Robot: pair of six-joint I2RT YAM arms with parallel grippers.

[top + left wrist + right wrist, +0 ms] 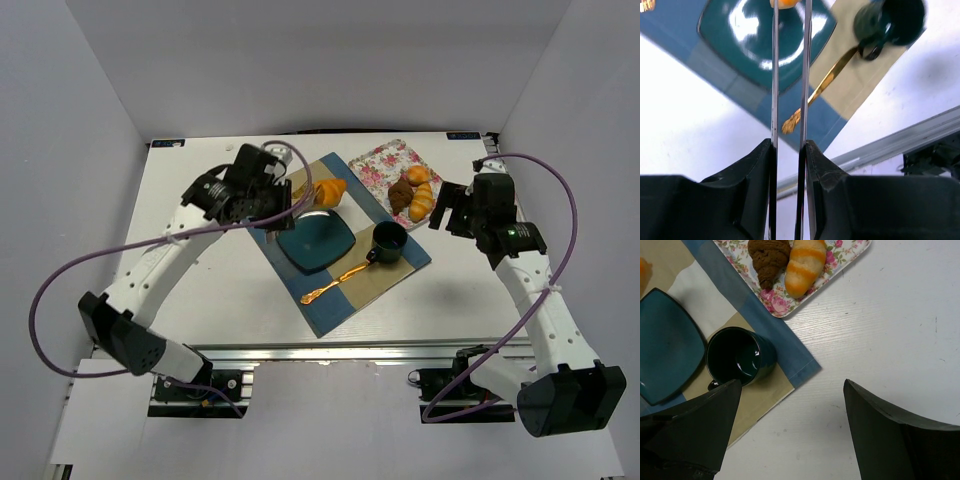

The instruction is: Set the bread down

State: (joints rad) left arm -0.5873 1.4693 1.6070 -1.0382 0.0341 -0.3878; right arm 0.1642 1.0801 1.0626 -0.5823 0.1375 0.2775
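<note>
table (200,300): bearing all items | placemat (395,275): lying askew at centre, showing blue and beige blocks | teal plate (315,243): sitting on placemat | dark cup (390,241): standing upright just right of plate | gold knife (335,280): lying on placemat, nearer than plate | floral tray (375,165): touching placemat's far right edge, holding chocolate pastry (400,195) beside golden rolls (422,207)

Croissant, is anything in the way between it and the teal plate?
Nothing visible. The left gripper pinches the croissant right by the teal plate's far edge, and the plate is bare. The cup and golden utensil sit aside.
</note>
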